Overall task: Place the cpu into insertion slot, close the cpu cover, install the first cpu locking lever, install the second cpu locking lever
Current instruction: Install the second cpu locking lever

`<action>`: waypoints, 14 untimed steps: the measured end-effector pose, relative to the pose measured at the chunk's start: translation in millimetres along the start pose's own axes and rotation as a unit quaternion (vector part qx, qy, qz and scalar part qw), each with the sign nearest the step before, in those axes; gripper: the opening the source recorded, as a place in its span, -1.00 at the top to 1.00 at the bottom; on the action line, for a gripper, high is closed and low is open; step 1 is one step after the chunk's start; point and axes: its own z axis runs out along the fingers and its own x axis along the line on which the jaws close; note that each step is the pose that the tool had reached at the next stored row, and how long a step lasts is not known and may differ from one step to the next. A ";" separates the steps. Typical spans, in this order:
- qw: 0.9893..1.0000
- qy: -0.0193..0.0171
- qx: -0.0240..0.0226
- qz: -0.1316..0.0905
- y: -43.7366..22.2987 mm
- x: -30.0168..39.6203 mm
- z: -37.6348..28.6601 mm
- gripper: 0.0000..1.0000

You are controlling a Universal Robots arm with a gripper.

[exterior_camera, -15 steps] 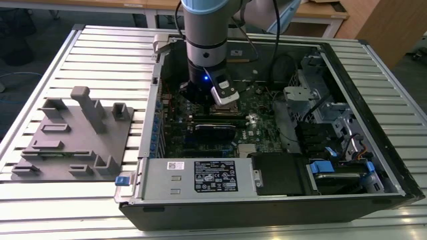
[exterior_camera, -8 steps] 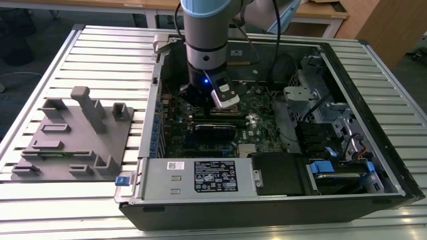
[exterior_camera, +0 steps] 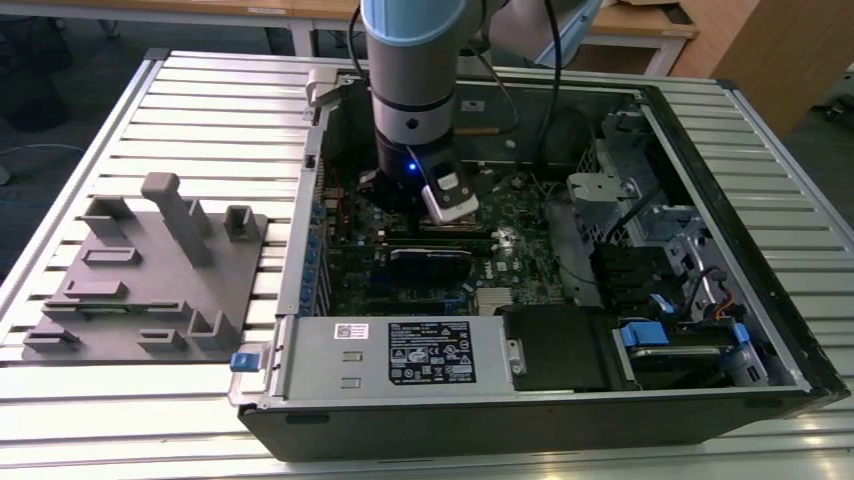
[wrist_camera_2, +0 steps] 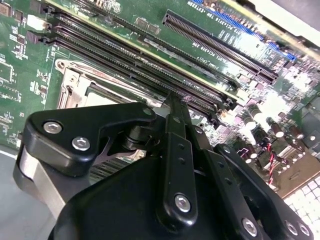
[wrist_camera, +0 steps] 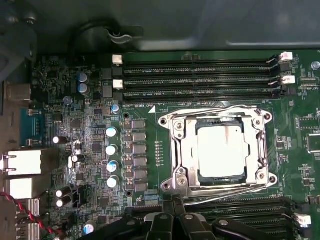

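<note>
1. The gripper [wrist_camera: 172,210] hangs inside the open computer case [exterior_camera: 747,250], jaws drawn together and holding nothing, just off one edge of the insertion slot [wrist_camera: 172,165], with memory slots [wrist_camera: 200,75] beyond the socket's far edge.
2. The cpu [wrist_camera: 221,151] lies flat in the slot ahead of the jaws, pale face up, square, with no long axis.
3. The cpu cover [wrist_camera: 217,117] frames it, closed down.

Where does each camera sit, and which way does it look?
Exterior view: off the arm, above the open computer case; shows the arm.
First wrist view: on the arm, looking down at the cpu under the cpu cover.
Second wrist view: behind the gripper, looking obliquely across the board.
Both wrist views share the memory slots.
</note>
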 end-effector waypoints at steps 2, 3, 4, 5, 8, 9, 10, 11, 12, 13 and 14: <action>1.000 0.000 -0.006 0.000 -0.4 0.0 0.5 0.80; 1.000 0.001 -0.009 0.000 -0.5 0.0 0.7 0.80; 1.000 0.001 -0.012 0.001 -0.5 0.0 0.9 0.80; 1.000 0.001 -0.014 0.001 -0.7 0.0 1.2 0.80; 1.000 0.001 -0.018 0.001 -1.0 0.1 2.7 0.80; 1.000 0.001 -0.018 0.001 -1.2 0.2 3.3 0.80; 1.000 0.001 -0.019 0.001 -1.3 0.2 4.1 0.80; 1.000 0.001 -0.021 0.001 -1.4 0.2 4.8 0.80; 1.000 0.002 -0.022 0.001 -1.5 0.2 5.2 0.80; 1.000 0.002 -0.024 0.001 -1.5 0.2 5.6 0.80; 1.000 0.002 -0.026 0.001 -1.5 0.2 5.8 0.80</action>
